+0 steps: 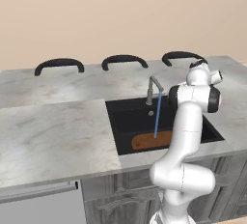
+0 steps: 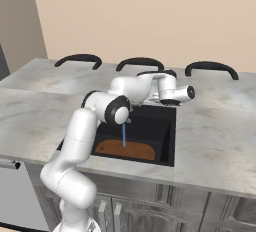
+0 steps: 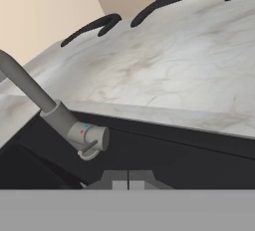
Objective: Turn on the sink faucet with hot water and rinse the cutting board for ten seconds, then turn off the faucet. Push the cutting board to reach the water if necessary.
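From the left base view, the sink [image 1: 120, 121] sits in the grey marble bench near its front edge; the sink faucet [image 1: 152, 91] stands at the basin's back rim; the water [image 1: 157, 114] falls straight onto the cutting board [image 1: 150, 141], lying flat along the basin's front wall.

From the right base view, the arm reaches over the basin, partly hiding the faucet; black chair backs [image 2: 140, 63] line the bench's far edge.

From the hand view, the gripper [image 3: 128, 180] hovers near the faucet, its fingertips seemingly pressed together, closed on nothing.
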### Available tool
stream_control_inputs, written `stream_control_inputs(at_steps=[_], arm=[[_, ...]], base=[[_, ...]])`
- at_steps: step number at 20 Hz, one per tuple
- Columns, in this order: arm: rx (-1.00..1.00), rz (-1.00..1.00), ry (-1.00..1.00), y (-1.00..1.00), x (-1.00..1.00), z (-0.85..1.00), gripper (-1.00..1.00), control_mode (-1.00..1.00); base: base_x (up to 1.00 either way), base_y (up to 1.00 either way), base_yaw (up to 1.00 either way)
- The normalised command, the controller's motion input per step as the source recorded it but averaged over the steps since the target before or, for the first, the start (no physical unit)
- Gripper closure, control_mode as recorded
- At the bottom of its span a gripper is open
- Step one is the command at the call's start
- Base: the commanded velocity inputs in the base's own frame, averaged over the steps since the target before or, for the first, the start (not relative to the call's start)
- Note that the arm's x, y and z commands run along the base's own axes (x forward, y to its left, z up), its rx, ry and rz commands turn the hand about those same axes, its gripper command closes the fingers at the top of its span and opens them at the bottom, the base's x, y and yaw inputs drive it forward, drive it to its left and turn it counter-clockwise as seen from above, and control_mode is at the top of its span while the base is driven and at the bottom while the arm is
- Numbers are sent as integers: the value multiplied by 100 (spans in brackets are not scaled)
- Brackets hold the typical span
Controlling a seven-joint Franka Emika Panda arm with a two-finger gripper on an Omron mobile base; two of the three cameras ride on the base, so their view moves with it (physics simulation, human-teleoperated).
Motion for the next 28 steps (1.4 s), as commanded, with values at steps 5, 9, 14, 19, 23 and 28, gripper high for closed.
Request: stream_control_inputs(at_steps=[5, 9, 14, 19, 23, 28], arm=[[0, 0, 0, 0, 0, 0, 100, -100], [0, 0, 0, 0, 0, 0, 100, -100], [0, 0, 0, 0, 0, 0, 100, -100], [0, 0, 0, 0, 0, 0, 100, -100], [0, 0, 0, 0, 0, 0, 100, -100], [0, 0, 0, 0, 0, 0, 100, -100]], base=[[0, 0, 0], [0, 0, 0], [0, 0, 0], [0, 0, 0], [0, 0, 0], [0, 0, 0]])
